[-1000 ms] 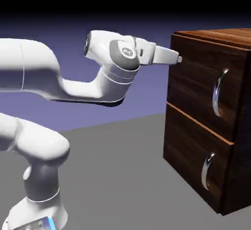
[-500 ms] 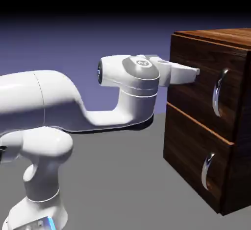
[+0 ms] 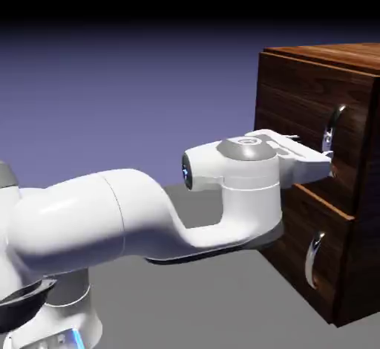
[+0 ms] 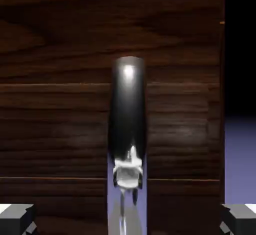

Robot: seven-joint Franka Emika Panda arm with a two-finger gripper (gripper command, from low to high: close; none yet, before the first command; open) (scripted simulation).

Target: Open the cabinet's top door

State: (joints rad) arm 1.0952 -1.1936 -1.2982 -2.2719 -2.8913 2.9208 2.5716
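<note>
The dark wood-grain cabinet stands at the exterior view's right. Its top door carries a curved silver handle. My gripper is level with that handle's lower end, just in front of the door and close to the seam above the lower panel. In the hand view the handle runs upright down the middle over the wood. My gripper is open, with one grey fingertip far to the left of the handle and the other far to the right. Nothing is held.
The lower panel has a like silver handle below my hand. My forearm and elbow stretch low across the grey table. Blue backdrop shows past the cabinet's edge in the hand view.
The hand has dropped from the cabinet's top corner and moved right, down to the top door handle's lower end. The arm has stretched out low, and the fingers stay apart.
</note>
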